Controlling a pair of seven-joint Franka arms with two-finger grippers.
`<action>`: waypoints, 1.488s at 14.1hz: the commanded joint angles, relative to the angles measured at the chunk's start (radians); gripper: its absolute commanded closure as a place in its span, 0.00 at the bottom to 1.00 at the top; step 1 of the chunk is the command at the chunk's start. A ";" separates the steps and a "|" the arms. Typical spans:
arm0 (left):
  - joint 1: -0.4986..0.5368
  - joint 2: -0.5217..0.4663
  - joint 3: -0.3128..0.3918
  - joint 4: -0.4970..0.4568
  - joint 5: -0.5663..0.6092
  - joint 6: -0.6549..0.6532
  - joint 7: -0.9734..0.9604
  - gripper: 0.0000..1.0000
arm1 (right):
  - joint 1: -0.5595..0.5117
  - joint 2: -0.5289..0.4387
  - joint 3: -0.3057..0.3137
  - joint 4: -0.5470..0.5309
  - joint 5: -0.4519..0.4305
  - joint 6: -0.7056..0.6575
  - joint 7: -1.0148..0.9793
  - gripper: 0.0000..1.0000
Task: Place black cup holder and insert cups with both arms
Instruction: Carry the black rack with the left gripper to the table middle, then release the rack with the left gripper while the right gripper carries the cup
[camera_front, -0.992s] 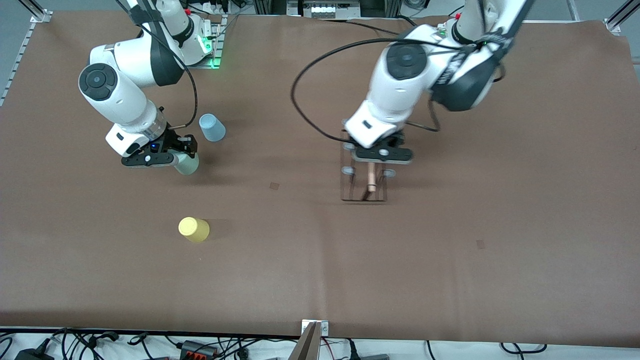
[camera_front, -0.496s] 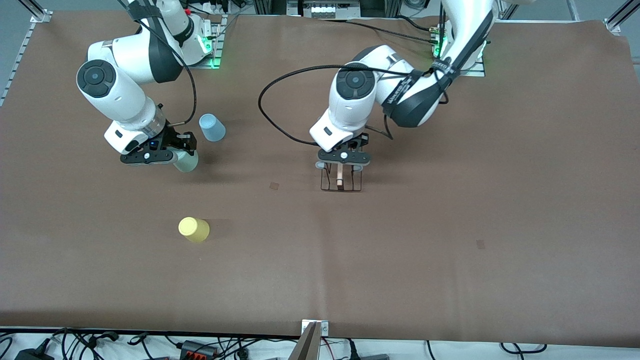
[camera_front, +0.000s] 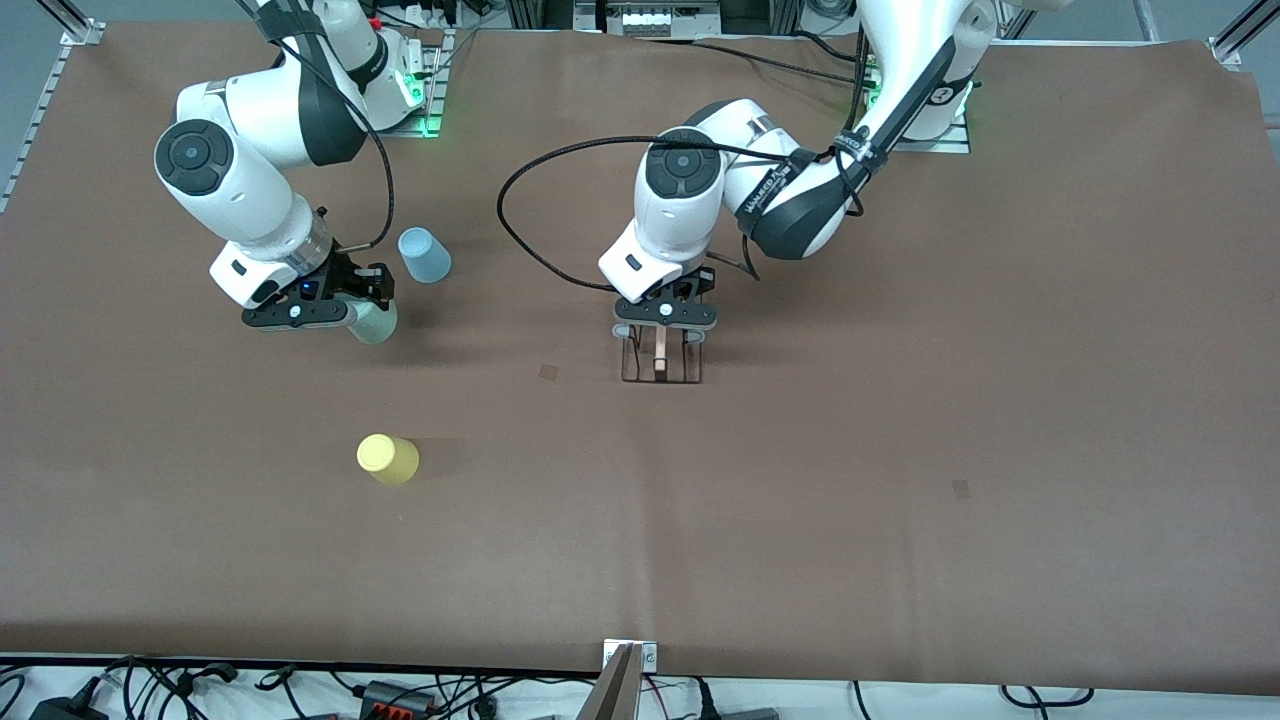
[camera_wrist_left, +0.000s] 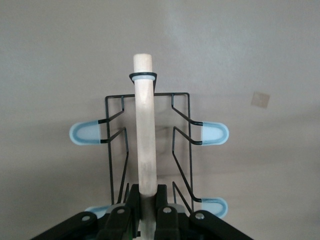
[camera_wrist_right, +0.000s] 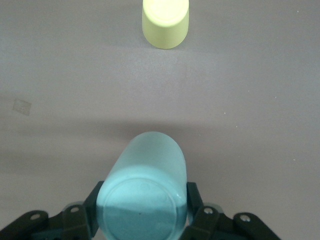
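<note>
My left gripper is shut on the light wooden rod of the black cup holder, near the middle of the table; its grey-tipped prongs stick out to both sides. My right gripper is shut on the pale mint green cup, which it holds tilted well above the table toward the right arm's end; the cup fills the lower middle of the right wrist view. The light blue cup stands upside down beside it. The yellow cup stands upside down nearer the front camera and shows in the right wrist view.
Brown paper covers the table. Two small darker patches lie on it. Cables and plugs run along the table's front edge.
My left arm has carried the cup holder from the left arm's end toward the middle of the table. My right gripper has barely moved with the mint cup.
</note>
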 joint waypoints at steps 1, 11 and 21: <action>-0.024 0.022 0.007 0.038 0.078 0.007 -0.077 0.95 | -0.001 -0.021 0.004 -0.012 -0.003 -0.013 -0.017 0.82; 0.002 -0.033 0.009 0.039 0.098 -0.060 -0.088 0.00 | 0.006 -0.038 0.041 0.038 0.012 -0.111 0.088 0.82; 0.325 -0.170 -0.002 0.084 0.074 -0.304 0.542 0.00 | 0.290 0.049 0.116 0.277 0.090 -0.202 0.768 0.82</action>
